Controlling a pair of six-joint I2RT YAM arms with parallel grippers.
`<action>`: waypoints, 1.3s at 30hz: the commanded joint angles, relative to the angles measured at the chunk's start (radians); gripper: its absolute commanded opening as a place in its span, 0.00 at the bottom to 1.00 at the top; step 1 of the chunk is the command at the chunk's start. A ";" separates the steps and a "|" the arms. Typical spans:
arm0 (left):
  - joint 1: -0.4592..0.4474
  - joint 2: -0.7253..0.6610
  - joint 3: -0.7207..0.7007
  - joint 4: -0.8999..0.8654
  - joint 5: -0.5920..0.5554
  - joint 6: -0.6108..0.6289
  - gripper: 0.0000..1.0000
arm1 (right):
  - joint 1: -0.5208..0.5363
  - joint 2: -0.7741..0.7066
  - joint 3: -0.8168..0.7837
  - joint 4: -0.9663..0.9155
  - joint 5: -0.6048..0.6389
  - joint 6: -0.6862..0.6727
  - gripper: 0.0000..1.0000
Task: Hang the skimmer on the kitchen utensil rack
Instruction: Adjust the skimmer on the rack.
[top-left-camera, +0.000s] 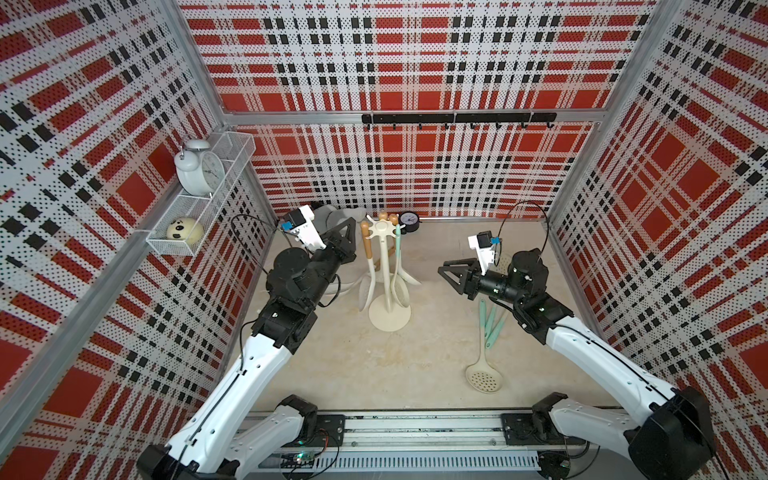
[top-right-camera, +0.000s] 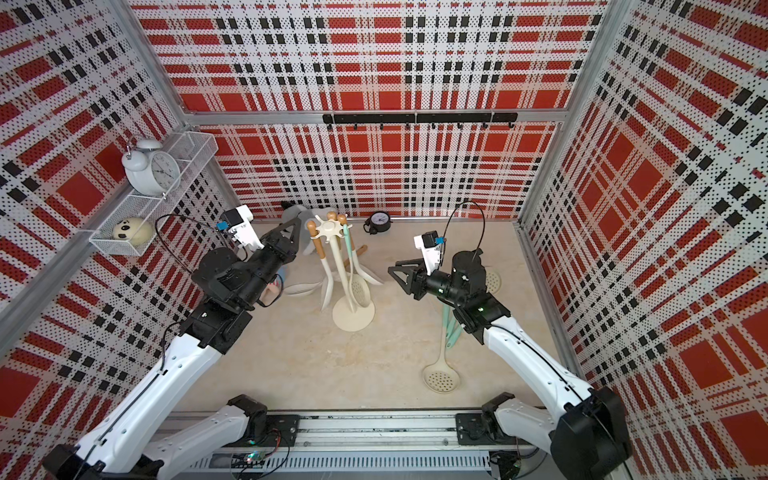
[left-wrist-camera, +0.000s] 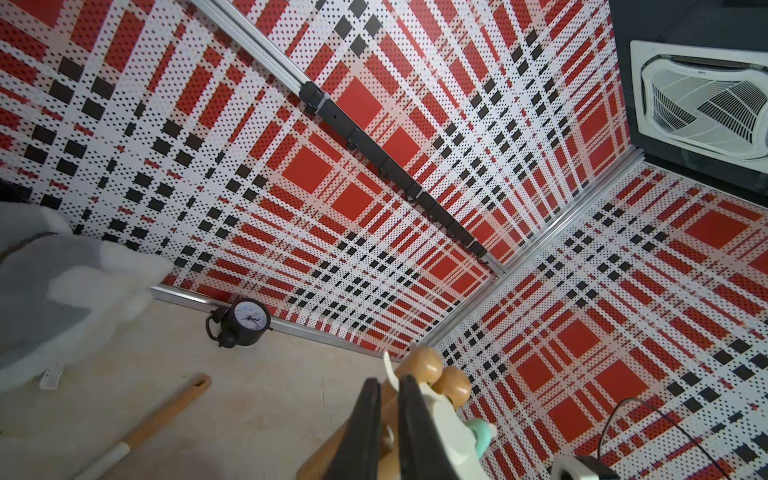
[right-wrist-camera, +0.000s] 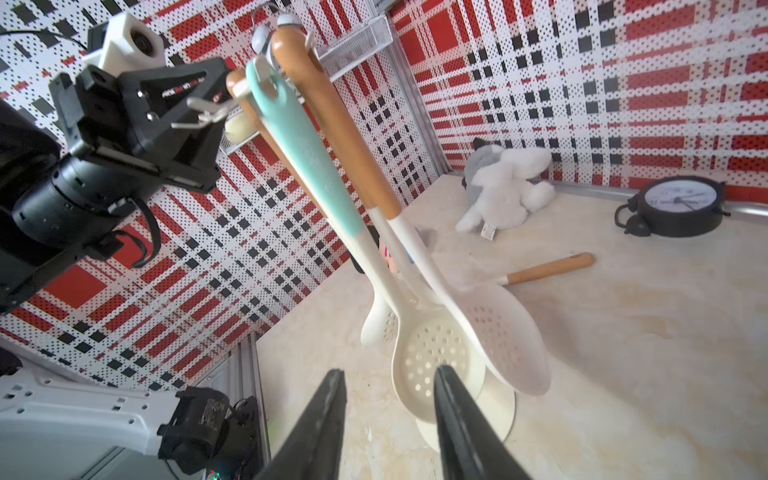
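Note:
The kitchen utensil rack (top-left-camera: 389, 286) stands upright at mid-table, and several utensils hang from its crown (top-right-camera: 330, 227). Among them are a teal-handled skimmer (right-wrist-camera: 432, 357) and a brown-handled skimmer (right-wrist-camera: 505, 332). Another cream skimmer (top-left-camera: 484, 377) lies flat at the front right. My left gripper (top-left-camera: 352, 224) is level with the crown on its left, jaws nearly together, right beside a brown handle top (left-wrist-camera: 419, 363). I cannot tell whether it pinches anything. My right gripper (right-wrist-camera: 390, 374) hovers open and empty to the right of the rack, well apart from it.
A black hook rail (top-left-camera: 457, 118) is on the back wall. A wire basket (top-left-camera: 232, 153) with a white alarm clock is on the left wall. A black clock (top-left-camera: 409, 220) and a plush toy (right-wrist-camera: 503, 187) sit at the back. Teal-handled utensils (top-left-camera: 492, 322) lie under the right arm.

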 joint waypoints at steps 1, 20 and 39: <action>-0.024 0.018 0.044 -0.026 -0.021 0.010 0.13 | 0.022 0.009 0.033 0.092 0.016 0.031 0.40; -0.037 0.021 0.037 -0.087 -0.065 0.071 0.16 | 0.022 -0.035 0.016 0.032 0.040 -0.016 0.39; 0.350 0.036 -0.361 -0.018 0.108 0.164 0.26 | -0.081 0.038 -0.046 -0.260 0.160 0.012 0.48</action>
